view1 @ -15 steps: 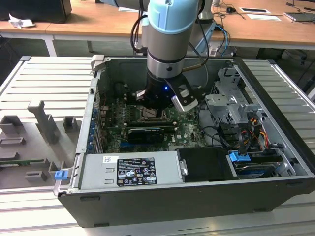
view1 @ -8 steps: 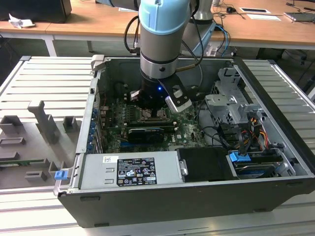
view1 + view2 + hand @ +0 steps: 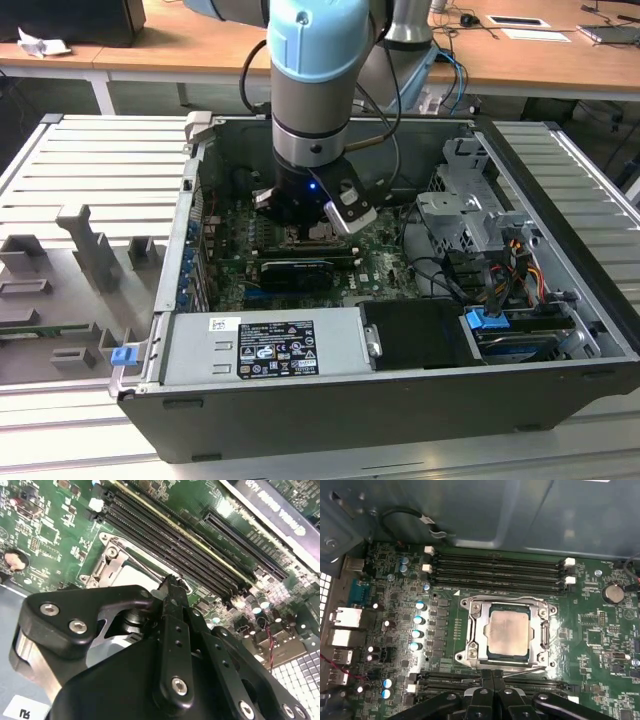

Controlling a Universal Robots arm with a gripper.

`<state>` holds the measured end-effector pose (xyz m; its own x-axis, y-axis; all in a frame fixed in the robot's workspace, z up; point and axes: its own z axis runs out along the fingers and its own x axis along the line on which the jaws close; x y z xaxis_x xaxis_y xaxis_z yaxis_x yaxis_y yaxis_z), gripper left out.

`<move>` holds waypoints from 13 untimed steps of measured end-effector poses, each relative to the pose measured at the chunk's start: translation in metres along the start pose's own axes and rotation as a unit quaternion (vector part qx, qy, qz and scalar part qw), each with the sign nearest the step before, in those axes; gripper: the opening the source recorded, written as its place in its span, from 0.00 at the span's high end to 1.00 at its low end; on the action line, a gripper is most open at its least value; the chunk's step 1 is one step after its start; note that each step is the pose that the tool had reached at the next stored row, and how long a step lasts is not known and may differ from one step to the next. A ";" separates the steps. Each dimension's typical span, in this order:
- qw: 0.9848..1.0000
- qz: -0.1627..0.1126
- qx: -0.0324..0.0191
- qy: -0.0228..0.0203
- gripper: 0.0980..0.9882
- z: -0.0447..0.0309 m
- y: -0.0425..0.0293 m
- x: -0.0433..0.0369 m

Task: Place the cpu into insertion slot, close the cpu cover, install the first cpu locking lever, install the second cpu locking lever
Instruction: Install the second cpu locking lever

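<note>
Just beyond the pressed-together fingertips of the gripper [image 3: 492, 674], gripping nothing, the cpu [image 3: 507, 632] sits flat in the insertion slot [image 3: 471, 630], the cpu cover [image 3: 538, 629] down around it; farther off, the memory slots [image 3: 497, 572] run across the board.

Open grey computer case [image 3: 560, 190] on a ribbed metal table [image 3: 90, 170]. Labelled silver power supply [image 3: 265, 345] along the near wall, grey drive cage [image 3: 465, 215] at 3 o'clock with a blue connector [image 3: 488, 325] below. Inside, green motherboard [image 3: 600, 630]: black memory slots [image 3: 495, 567] at 12 o'clock, coin battery [image 3: 613, 593] at 2, blue-topped capacitors [image 3: 417, 625] at 9. Wooden desks [image 3: 520, 55] behind.
</note>
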<state>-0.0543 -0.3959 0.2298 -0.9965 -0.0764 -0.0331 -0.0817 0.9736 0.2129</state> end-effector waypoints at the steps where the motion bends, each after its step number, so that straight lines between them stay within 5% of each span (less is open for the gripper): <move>1: 1.000 -0.001 -0.002 0.000 0.99 0.0017 -0.0002 0.0030; 6: 1.000 -0.002 -0.012 -0.001 0.99 0.0065 -0.0009 0.0080; 9: 1.000 -0.002 -0.014 -0.001 0.99 0.0118 -0.0022 0.0098; 13: 1.000 -0.002 -0.028 -0.002 0.99 0.0126 -0.0075 0.0164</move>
<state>-0.0698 -0.4017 0.2154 -0.9962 -0.0782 -0.0384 -0.0856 0.9600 0.2665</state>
